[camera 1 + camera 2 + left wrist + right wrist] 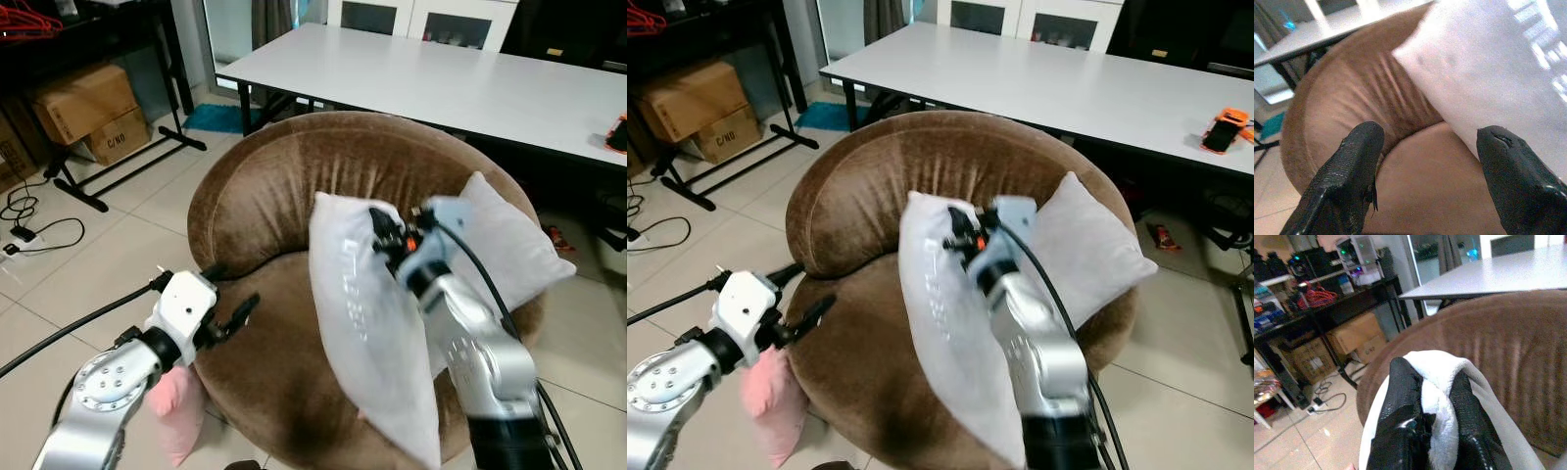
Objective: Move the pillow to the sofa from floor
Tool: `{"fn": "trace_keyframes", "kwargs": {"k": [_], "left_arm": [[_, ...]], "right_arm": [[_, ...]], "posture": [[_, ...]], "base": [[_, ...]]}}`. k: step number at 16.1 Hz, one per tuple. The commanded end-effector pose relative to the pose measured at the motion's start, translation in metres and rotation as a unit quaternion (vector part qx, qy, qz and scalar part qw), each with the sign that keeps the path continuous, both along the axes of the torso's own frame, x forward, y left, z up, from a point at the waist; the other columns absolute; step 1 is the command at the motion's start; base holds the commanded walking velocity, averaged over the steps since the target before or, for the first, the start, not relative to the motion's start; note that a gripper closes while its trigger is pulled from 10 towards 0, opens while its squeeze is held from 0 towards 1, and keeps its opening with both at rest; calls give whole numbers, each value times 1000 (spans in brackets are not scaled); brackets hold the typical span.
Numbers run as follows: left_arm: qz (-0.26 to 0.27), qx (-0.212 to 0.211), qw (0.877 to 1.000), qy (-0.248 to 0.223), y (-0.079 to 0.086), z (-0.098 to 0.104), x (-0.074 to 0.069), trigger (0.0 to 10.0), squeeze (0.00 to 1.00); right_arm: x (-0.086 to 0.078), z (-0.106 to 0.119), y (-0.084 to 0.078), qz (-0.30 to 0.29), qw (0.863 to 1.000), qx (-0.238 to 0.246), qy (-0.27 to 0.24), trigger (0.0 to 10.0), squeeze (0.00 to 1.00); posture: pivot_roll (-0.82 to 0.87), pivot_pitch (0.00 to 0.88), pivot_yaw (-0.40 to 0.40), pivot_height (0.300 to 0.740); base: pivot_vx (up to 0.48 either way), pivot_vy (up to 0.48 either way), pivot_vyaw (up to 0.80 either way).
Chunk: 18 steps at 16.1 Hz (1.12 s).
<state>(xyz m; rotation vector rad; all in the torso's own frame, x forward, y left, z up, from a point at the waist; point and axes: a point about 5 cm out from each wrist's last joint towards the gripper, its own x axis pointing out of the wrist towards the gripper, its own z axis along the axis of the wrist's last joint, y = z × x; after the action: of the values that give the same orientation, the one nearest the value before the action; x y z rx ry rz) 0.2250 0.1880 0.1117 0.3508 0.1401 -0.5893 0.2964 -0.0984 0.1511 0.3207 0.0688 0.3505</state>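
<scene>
While my right gripper (1432, 396) pinches the white pillow (367, 343) at its top edge above the sofa (294, 186) seat, my left gripper (1425, 152) hangs spread at nine o'clock.

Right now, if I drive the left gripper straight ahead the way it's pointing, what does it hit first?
Most likely the brown sofa: the open left gripper points at its seat and inner backrest. The white pillow, pinched by the right gripper, sits just beside that line; depth is unclear.

The round brown sofa (294, 196) carries one white pillow (367, 333), and a pink cushion (176, 411) lies on the tiled floor (118, 245).
</scene>
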Motion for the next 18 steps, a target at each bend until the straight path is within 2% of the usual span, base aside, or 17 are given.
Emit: {"fn": "trace_keyframes", "kwargs": {"k": [1, 2, 3, 4, 5, 6, 7, 9, 11, 13, 14, 18], "left_arm": [[-20, 9, 1000, 5, 3, 4, -1, 10000, 0], [-28, 16, 999, 8, 5, 5, -2, 10000, 0], [-35, 30, 999, 6, 9, 7, 0, 10000, 0], [-32, 35, 999, -1, 12, 9, 3, 10000, 0], [-30, 36, 999, -4, 13, 10, 4, 10000, 0], [-32, 35, 999, -4, 13, 11, 5, 10000, 0], [-33, 34, 999, -3, 12, 11, 4, 10000, 0], [-41, 28, 999, 2, 10, 10, 3, 10000, 0], [-48, 24, 999, 8, 9, 9, 2, 10000, 0], [-52, 22, 998, 11, 8, 9, 1, 10000, 0], [-56, 22, 998, 14, 8, 9, 0, 10000, 0], [-68, 16, 997, 28, 5, 7, -3, 10000, 0]], "right_arm": [[9, 17, 10, 12, 999, 8, -39, 10000, 0], [14, 22, 16, 14, 999, 14, -44, 10000, 0], [25, 35, 24, 7, 997, 58, -53, 10000, 0], [37, 51, 23, -15, 988, 143, -54, 10000, 0], [42, 55, 20, -27, 982, 177, -52, 10000, 0], [51, 56, 8, -62, 971, 229, -42, 10000, 0], [55, 50, -2, -89, 964, 248, -29, 10000, 0], [61, 14, -30, -168, 946, 273, 39, 10000, 0], [55, -32, -52, -235, 927, 266, 122, 10000, 0], [43, -67, -64, -270, 918, 227, 179, 10000, 0], [31, -86, -69, -281, 917, 196, 204, 10000, 0], [16, -95, -77, -282, 926, 133, 212, 10000, 0]], "posture": [[50, 0, -1, 740], [56, 0, -2, 740], [63, 0, -3, 740], [63, 0, -3, 740], [69, 0, -5, 740], [71, 0, -6, 740], [71, 0, -6, 740], [68, 0, -5, 740], [63, 0, -4, 740], [63, 0, -1, 740], [62, 0, 3, 740], [56, 0, 6, 740]], "base": [[0, 0, 0], [0, 0, 0], [0, 0, 0], [0, 0, 0], [0, 0, 0], [0, 0, 0], [0, 0, 0], [0, 0, 0], [0, 0, 0], [0, 0, 0], [0, 0, 0], [0, 0, 0]]}}
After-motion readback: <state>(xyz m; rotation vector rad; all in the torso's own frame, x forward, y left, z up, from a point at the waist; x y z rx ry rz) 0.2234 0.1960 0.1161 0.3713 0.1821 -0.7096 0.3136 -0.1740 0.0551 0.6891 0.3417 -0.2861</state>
